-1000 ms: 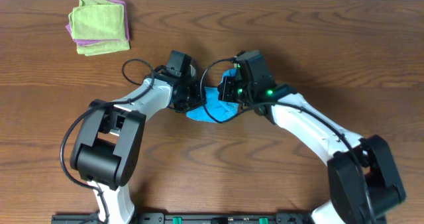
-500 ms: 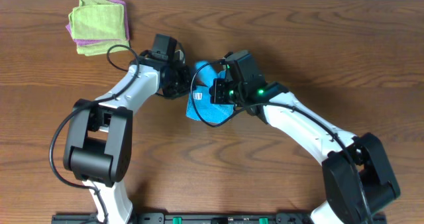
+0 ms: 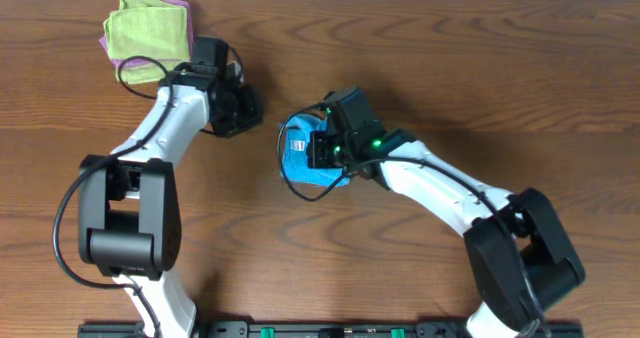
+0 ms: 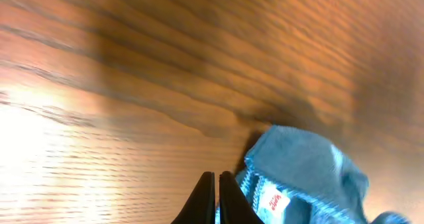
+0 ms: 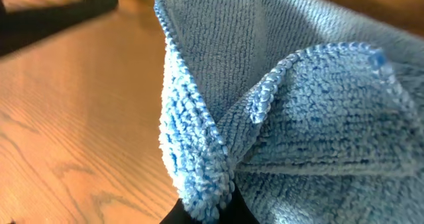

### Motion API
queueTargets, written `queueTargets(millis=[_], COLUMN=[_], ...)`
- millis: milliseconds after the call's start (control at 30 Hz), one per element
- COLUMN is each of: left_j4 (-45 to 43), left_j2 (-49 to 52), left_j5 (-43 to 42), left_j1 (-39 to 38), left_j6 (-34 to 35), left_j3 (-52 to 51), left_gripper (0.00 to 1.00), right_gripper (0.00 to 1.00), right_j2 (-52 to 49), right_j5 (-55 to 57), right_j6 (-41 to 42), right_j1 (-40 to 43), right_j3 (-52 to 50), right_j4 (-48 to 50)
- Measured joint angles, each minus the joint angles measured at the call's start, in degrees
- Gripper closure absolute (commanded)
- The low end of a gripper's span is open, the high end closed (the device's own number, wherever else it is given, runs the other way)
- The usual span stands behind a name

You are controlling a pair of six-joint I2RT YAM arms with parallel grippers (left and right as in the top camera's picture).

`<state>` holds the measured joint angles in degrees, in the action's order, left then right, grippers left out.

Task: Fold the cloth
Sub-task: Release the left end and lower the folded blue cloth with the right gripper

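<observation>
Pinching the sky-blue cloth [image 3: 298,164] by its hem on the table [image 3: 480,68], my right gripper [image 5: 209,207] holds limp, light terry; I'd take corners, since it sags. My left gripper [image 4: 216,184], clenched empty, stands apart.

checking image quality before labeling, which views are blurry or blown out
Left wrist: wood grain of the table smeared, a blown-out glare patch at the left edge, the cloth soft. Right wrist: the cloth's loops sharp up close, table behind slightly out of focus. Overhead: sharp, evenly lit, soft shadows only.

The sky-blue cloth [image 3: 300,164] lies bunched, one hemmed edge raised.
</observation>
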<state>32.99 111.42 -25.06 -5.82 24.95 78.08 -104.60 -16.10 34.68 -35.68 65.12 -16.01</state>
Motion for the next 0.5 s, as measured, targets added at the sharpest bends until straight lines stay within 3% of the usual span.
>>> queueTargets(millis=[200,467,500], left_j4=[0.33,0.68,0.68], left_j2=[0.00,0.00,0.00], left_j5=[0.22,0.33,0.46], left_j1=[2.03,2.25,2.25], left_j6=[-0.87,-1.14,-1.25], left_j3=[1.81,1.99,1.99], left_gripper=[0.94,0.94,0.94], right_gripper=[0.98,0.53,0.43], right_j2=[-0.70,-3.93,-4.13], right_j5=[-0.04,-0.44,-0.79], right_j6=[0.02,0.76,0.72], right_j1=[-2.99,-4.31,-4.33], right_j3=[0.55,0.61,0.61], right_j4=[0.68,1.97,2.60])
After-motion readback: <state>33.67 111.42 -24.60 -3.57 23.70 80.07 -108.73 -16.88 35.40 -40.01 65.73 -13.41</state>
